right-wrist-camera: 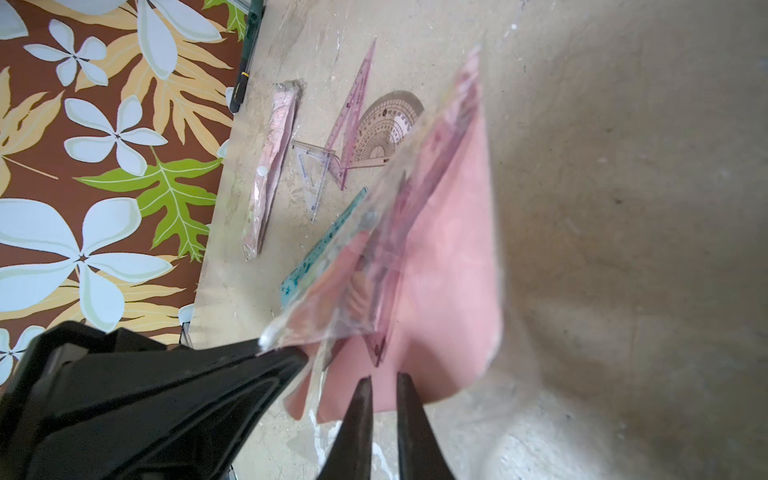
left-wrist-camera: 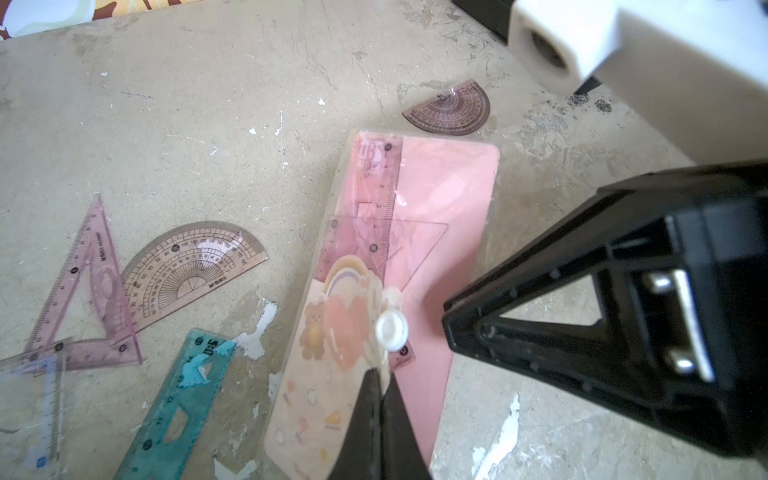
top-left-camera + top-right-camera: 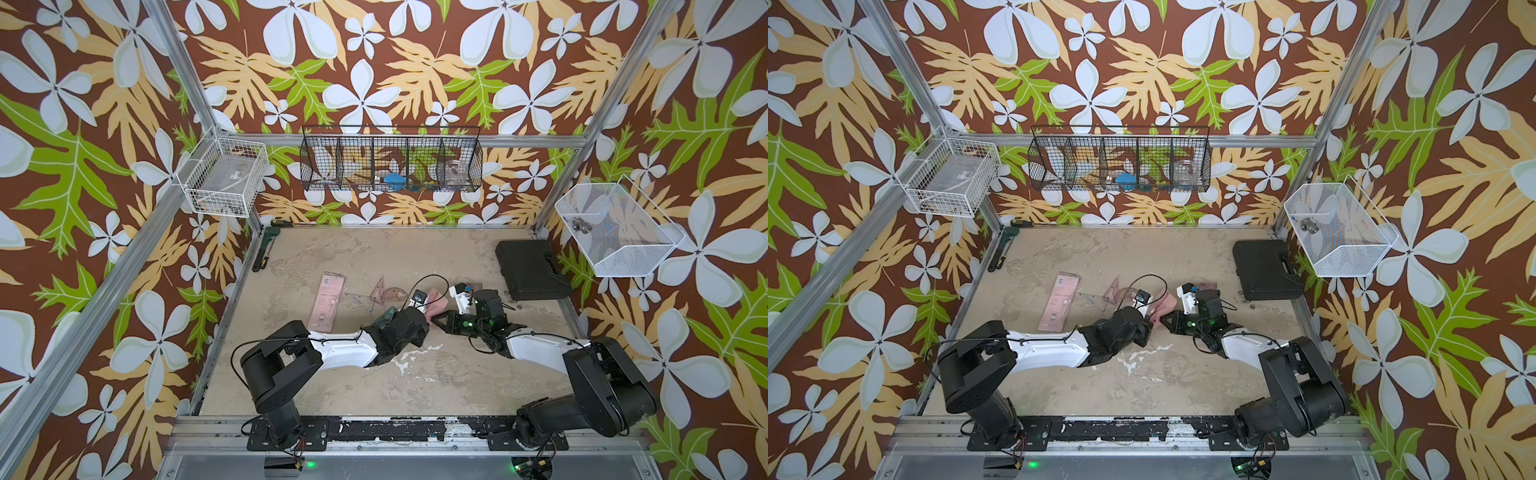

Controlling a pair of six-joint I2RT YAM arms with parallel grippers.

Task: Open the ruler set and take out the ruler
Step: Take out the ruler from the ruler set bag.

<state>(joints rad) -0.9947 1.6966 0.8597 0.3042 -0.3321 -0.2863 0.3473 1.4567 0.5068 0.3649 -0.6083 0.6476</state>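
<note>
Listing the hazards at this step for you, operator, with places given from the black case (image 3: 530, 270).

1. Ruler set pouch (image 2: 440, 199): pink back, clear front, near the black case, between it and the loose rulers. In the right wrist view its flap end looks raised off the table. The ruler (image 2: 384, 195) sits inside with a triangle laid over it, and no part of it is out.

2. Left gripper (image 2: 376, 374): clamped tight on the flap, just beside the white snap button (image 2: 391, 331). Risk: you hold slick film by its rim, so a pull from the case side could slide it free and drop the pouch.

3. Right gripper (image 1: 384, 380): on the case side of the pouch, jaws narrow with a slit showing between them, at the edge of the pink back sheet. You cannot tell whether the sheet lies in that slit. Risk: closing on both layers pinches the mouth shut, and closing on nothing leaves you tugging air.

4. Snap: you cannot tell whether it is undone. Risk: if it is fastened, pulling the two sides apart may tear the film.

5. Teal ruler (image 2: 183, 395), pink triangle (image 2: 99, 291), protractor (image 2: 191, 266): loose, beyond the pouch from the case. Risk: a swinging pouch sweeps them, or you take one for the wanted ruler.
</note>
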